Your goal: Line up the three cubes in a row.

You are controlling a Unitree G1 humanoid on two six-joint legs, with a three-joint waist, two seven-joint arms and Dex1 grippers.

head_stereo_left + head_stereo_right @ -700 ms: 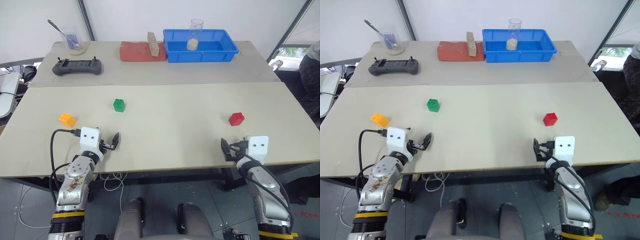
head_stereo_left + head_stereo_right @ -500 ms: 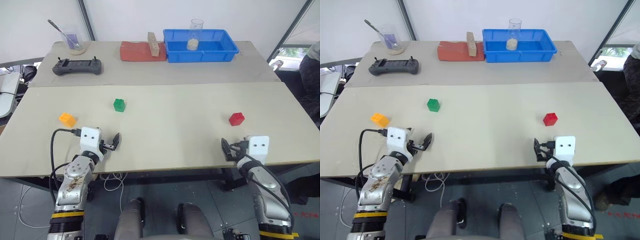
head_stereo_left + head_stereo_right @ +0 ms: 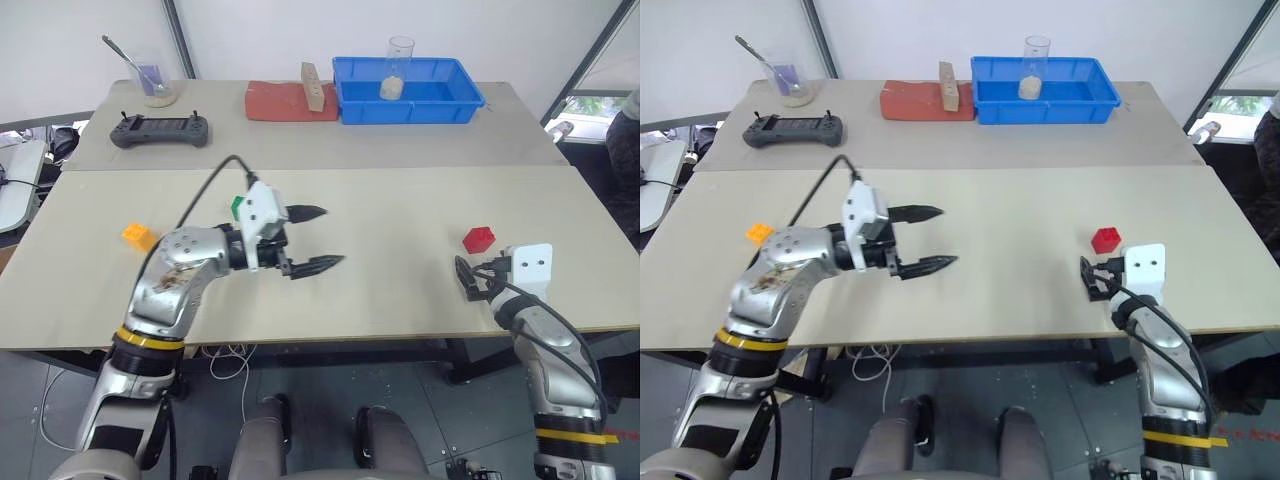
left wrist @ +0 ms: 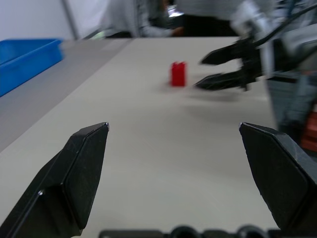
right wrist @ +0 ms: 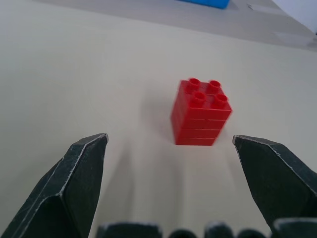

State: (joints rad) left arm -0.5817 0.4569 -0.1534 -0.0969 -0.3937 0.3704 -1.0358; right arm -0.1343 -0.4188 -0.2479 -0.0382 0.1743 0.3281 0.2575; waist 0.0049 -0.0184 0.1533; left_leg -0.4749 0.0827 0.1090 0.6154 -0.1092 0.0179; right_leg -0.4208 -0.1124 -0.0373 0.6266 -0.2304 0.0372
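The red cube stands at the right of the near table, just ahead of my open right gripper; in the right wrist view the red cube sits a short way beyond my fingertips, slightly off centre. My left gripper hovers over the table's middle, open wide and empty, pointing right toward the red cube. The green cube peeks out behind the left wrist's white housing. At the table's left lies the orange-yellow cube, apart from both grippers.
The far table holds a blue bin with a glass beaker in it, a flat red slab with a wooden block on it, a black controller and a cup with a spoon.
My left arm has lifted from the near edge and swung forward and right over the table's middle, its gripper now pointing right. The right gripper stays just short of the red cube.
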